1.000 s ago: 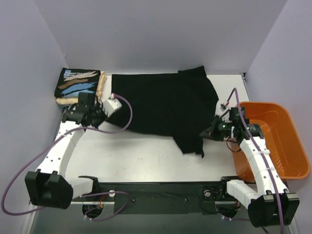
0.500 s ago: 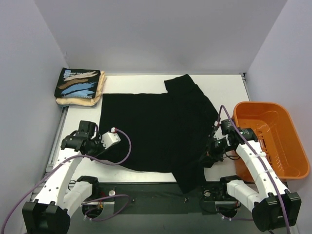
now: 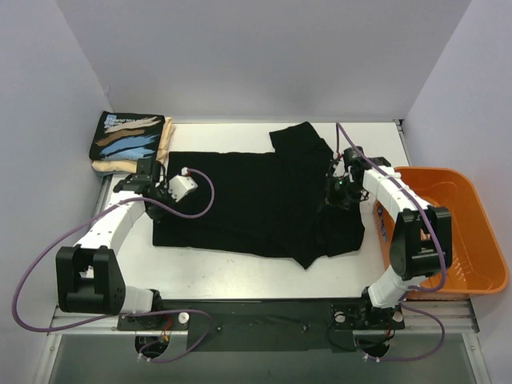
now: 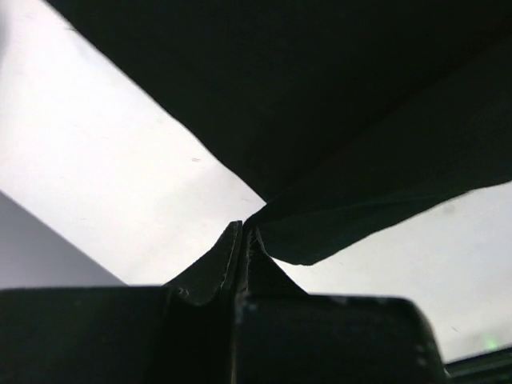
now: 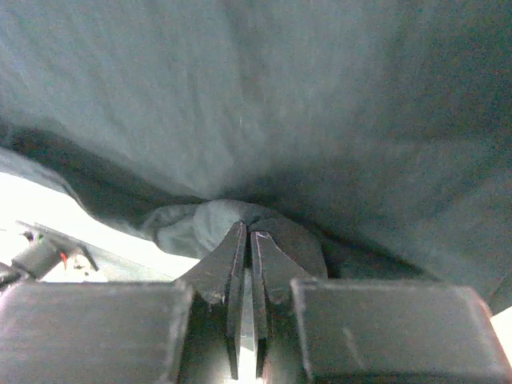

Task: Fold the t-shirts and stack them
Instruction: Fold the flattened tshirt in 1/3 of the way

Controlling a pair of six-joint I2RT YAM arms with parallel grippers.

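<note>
The left jaws are shut on a corner at the left edge of the plain black t-shirt, and the right jaws are shut on a bunched fold of the same cloth at its right side. The shirt is spread between them on the tabletop, its long axis running left to right. The folded printed t-shirt is stacked on the cream t-shirt at the far left corner, nearer the left arm, so stacking is judged to go leftward.

cream t-shirt: mostly under printed t-shirt | black t-shirt: cropped in wrist views
</note>
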